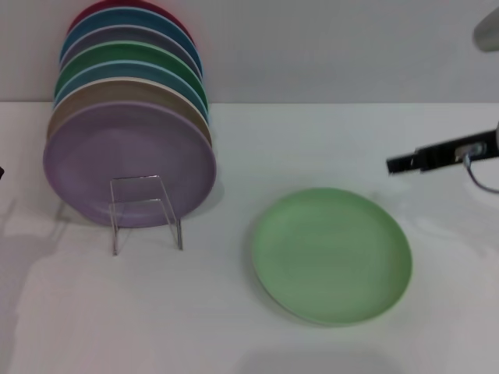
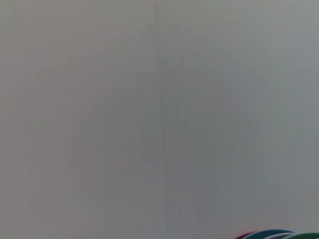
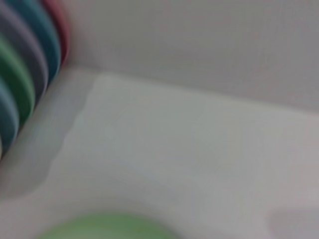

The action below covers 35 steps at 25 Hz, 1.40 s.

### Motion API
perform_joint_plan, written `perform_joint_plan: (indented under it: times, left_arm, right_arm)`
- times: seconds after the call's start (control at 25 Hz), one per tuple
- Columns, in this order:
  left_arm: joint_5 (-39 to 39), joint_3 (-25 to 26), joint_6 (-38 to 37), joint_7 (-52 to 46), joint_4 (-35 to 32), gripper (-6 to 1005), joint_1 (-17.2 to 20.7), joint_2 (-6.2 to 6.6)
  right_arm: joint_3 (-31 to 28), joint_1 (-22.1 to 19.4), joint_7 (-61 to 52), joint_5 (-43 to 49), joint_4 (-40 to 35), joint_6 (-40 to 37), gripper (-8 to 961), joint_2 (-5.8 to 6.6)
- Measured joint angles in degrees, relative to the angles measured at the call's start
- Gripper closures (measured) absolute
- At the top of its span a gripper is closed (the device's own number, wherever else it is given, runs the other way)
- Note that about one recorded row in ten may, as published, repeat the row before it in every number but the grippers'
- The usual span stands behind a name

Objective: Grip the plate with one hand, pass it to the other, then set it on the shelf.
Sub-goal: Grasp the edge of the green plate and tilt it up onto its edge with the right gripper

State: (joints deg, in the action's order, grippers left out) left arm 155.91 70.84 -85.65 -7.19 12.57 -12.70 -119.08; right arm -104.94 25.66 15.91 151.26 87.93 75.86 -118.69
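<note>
A: Where is the plate (image 1: 331, 255)?

B: Flat on the white table (image 1: 312, 140), well right of the metal wire shelf (image 1: 145, 210) that props a row of coloured plates (image 1: 129, 109).

A: And the right gripper (image 1: 401, 163)?

B: Above the plate's far right, apart from it; whether its fingers are apart, I cannot tell. The left gripper is out of sight.

A: So which step?

B: Probably the first grip: it must descend to the rim.

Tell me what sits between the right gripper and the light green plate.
Nothing: in the head view only bare white table separates the right gripper from the light green plate.
</note>
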Motion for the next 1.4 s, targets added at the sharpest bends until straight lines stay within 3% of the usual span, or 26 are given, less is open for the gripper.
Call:
perform_joint_plan:
  times: [0.24, 0.6, 1.4]
  left_arm:
    - [0.20, -0.09, 0.11, -0.10, 0.00, 233, -0.19, -0.03]
    - [0.11, -1.01, 0.17, -0.15, 0.00, 241, -0.31, 0.00]
    - [-0.19, -2.38, 1.59, -0.10, 0.09, 257, -0.75, 0.00]
  right_arm:
    - [0.25, 1.08, 0.86, 0.68, -2.27, 2.96, 155, -0.14]
    - [2.26, 4.11, 2.82, -1.58, -12.87, 1.59, 156, -0.24]
    - [2.54, 3.07, 3.53, -1.12, -14.88, 0.71, 156, -0.09]
